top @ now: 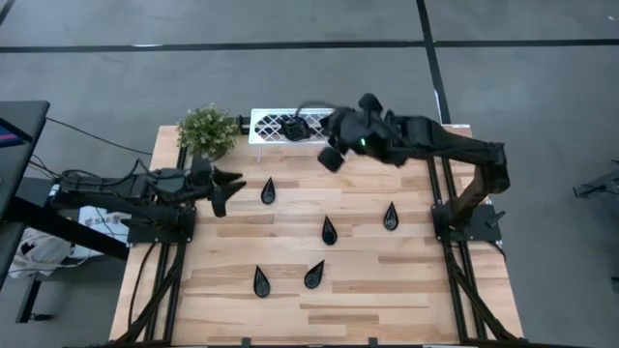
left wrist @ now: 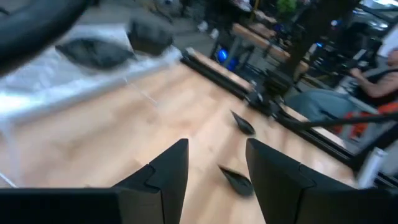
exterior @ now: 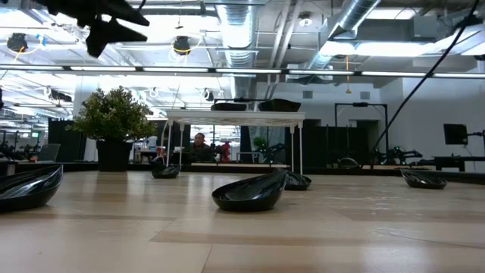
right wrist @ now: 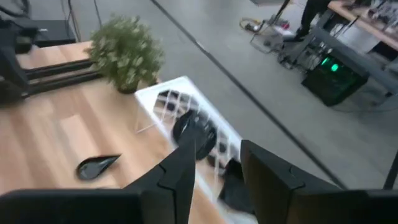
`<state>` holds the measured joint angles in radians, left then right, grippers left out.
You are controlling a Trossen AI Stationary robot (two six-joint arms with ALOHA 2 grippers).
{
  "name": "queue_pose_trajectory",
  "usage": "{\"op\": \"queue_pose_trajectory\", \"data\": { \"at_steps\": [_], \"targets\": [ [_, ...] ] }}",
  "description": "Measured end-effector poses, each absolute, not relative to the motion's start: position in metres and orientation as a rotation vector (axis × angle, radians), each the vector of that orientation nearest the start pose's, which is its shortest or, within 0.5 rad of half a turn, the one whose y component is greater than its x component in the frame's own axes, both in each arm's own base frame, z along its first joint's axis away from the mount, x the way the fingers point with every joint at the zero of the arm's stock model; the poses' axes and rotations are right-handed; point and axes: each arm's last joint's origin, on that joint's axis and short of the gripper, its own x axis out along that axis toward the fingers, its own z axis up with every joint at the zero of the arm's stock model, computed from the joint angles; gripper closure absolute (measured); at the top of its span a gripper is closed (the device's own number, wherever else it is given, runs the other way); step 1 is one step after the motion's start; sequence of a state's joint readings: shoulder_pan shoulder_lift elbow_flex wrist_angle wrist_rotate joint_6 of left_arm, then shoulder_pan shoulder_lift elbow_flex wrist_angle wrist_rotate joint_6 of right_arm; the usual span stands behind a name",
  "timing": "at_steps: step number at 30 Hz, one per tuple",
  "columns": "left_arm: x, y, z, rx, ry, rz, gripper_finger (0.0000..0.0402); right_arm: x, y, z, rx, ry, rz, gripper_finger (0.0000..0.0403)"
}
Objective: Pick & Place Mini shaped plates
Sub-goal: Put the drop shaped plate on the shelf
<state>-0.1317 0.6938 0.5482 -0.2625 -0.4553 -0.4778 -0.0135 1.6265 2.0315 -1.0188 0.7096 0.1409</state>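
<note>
Black little plates lie on the pale wood desk [top: 406, 280], and the white tray [top: 266, 127] is my landmark. Five teardrop plates sit well away from the tray: one [top: 268, 190] closest to it, one [top: 329, 230] and one [top: 390, 216] farther out, and two [top: 260, 281] [top: 314, 275] farthest off. At least two plates already rest on the tray; one [right wrist: 194, 133] shows clearly.

What could go wrong? I think the right tool [right wrist: 214, 165] could bump the tray's edge or knock a plate off it, if it comes down over that end. The plates look shiny and slippery, so one could slide out of a pinch.

The right arm stretches from its side of the desk across to the tray, with its tool high above the tray's end. Its fingers are spread apart and hold nothing. The left arm reaches in beside the green plant [top: 206, 130], near the tray. The left tool [left wrist: 214, 171] is also partly open and empty, pointing toward the closest teardrop plate.
</note>
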Motion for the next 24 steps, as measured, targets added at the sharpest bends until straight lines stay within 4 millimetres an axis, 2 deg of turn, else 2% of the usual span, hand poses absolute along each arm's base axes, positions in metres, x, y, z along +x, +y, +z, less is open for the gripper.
{"op": "queue_pose_trajectory", "data": {
  "at_steps": [5, 8, 11, 14, 19, 24],
  "targets": [
    [0.153, -0.026, 0.237, -0.483, 0.312, 0.342, 0.0239, 0.295, 0.022, 0.463, -0.037, 0.527, -0.771, 0.0282],
    [0.152, -0.039, 0.227, -0.551, 0.298, 0.247, 0.0239, 0.291, 0.051, 0.459, -0.025, 0.515, -0.739, 0.0282],
    [0.15, -0.052, 0.216, -0.62, 0.336, 0.102, 0.0239, 0.291, 0.08, 0.454, -0.011, 0.557, -0.58, 0.0282],
    [0.149, -0.061, 0.201, -0.686, 0.392, 0.06, 0.0239, 0.295, 0.104, 0.447, 0.015, 0.609, -0.407, 0.0282],
    [0.15, -0.067, 0.185, -0.819, 0.432, 0.126, 0.0239, 0.302, 0.136, 0.432, -0.02, 0.664, -0.281, 0.0282],
    [0.155, -0.08, 0.181, -0.794, 0.514, 0.086, 0.0239, 0.298, 0.154, 0.425, -0.088, 0.712, -0.185, 0.0282]
  ]
}}
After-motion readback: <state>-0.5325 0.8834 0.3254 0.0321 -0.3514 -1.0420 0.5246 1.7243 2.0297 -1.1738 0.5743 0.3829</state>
